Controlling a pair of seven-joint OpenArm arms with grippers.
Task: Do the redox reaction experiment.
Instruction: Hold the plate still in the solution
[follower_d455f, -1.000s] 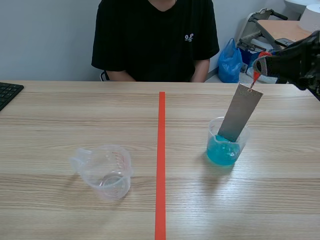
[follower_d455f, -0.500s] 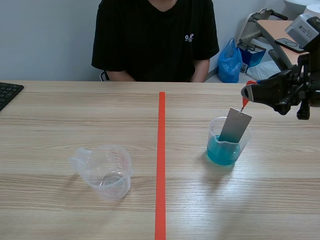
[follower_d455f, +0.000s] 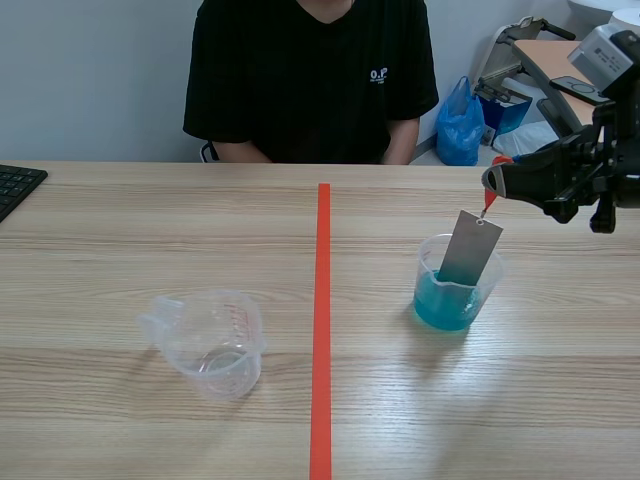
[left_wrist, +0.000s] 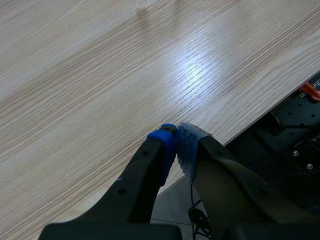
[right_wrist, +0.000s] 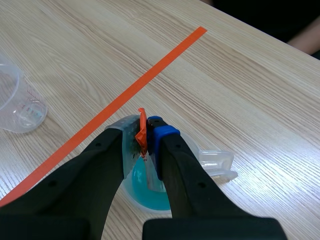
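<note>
A clear beaker (follower_d455f: 455, 290) of blue liquid stands right of the red line. A grey metal strip (follower_d455f: 470, 250) leans in it, its lower end in the liquid, hung by a red string tab (follower_d455f: 490, 198). My right gripper (follower_d455f: 497, 181) is above the beaker, shut on that red tab (right_wrist: 142, 134); the beaker (right_wrist: 150, 187) lies right beneath the fingers. An empty clear measuring cup (follower_d455f: 210, 343) (right_wrist: 20, 102) sits left of the line, also seen ahead of the right gripper. My left gripper (left_wrist: 176, 145) is shut on nothing over the table's edge and is out of the scene view.
A person in a black shirt (follower_d455f: 310, 80) sits across the table. A black keyboard corner (follower_d455f: 15, 185) lies at the far left. The red tape line (follower_d455f: 322, 320) splits the wooden table. Past the table edge by the left gripper is black equipment (left_wrist: 295, 135).
The right gripper came down and toward the middle, lowering the metal strip deeper into the blue liquid. Over the last half second it barely moved.
</note>
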